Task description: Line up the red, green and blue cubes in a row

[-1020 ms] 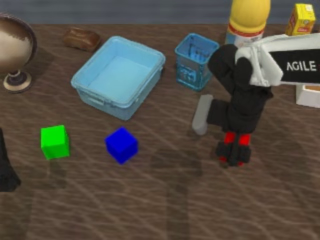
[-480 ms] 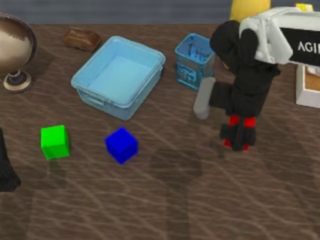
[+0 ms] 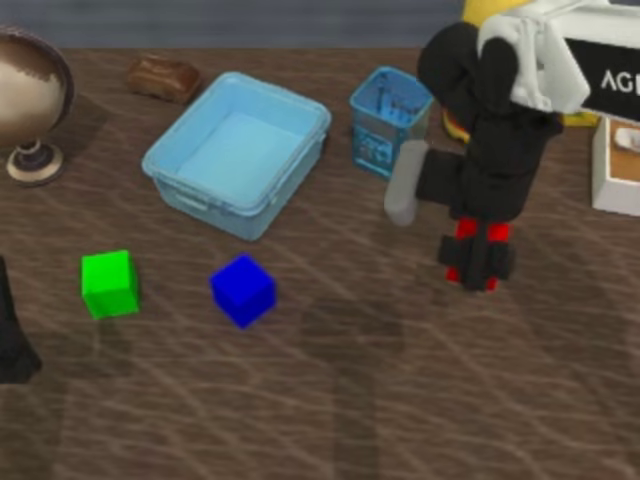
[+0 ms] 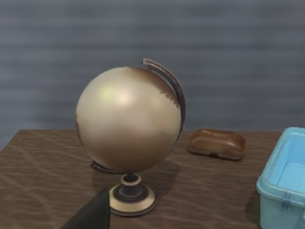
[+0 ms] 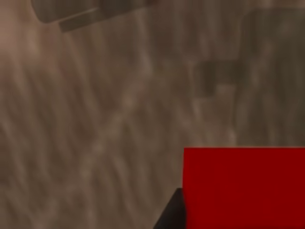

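My right gripper hangs above the table's right half, shut on the red cube, whose red shows between the black fingers. In the right wrist view the red cube fills the corner beside one dark finger, with bare wood far below. The green cube sits at the left of the table. The blue cube rests a little to its right, turned at an angle. My left gripper is parked at the left edge.
A pale blue tub stands behind the two cubes, with a translucent blue cup to its right. A globe and a brown block are at the back left. A white box stands at the right edge.
My right arm has carried the red cube towards the back of the table and slightly right. The green and blue cubes have not moved.
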Robot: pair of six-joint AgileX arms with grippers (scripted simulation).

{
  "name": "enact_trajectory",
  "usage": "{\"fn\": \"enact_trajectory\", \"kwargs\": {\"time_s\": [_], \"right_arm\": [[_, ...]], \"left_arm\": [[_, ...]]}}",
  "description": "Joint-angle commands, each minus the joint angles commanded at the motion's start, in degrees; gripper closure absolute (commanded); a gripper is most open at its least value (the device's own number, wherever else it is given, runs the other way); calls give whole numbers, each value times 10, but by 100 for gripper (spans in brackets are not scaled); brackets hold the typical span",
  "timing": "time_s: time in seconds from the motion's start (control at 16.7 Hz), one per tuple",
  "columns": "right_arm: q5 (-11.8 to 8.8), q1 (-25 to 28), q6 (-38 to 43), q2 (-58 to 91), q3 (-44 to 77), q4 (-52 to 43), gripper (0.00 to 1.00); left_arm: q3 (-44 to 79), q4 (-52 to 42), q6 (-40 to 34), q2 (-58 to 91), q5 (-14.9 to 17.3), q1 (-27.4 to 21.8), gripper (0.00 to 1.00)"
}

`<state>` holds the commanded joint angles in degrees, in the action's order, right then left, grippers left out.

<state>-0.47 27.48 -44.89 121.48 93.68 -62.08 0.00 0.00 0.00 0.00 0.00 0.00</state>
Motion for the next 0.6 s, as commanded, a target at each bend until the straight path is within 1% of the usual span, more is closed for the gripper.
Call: {"fn": "enact_trajectory", "kwargs": {"time_s": [0.12,0.24,0.6], "right_arm": [[1,23,5,22,32,-19,100],[1,57,14,55,89,-47,100],[2,186,55,172,335,-153,100]], "left_arm": [[0,0,0,0,0,0,0],[0,0,0,0,0,0,0],[0,0,0,0,0,0,0]]}}
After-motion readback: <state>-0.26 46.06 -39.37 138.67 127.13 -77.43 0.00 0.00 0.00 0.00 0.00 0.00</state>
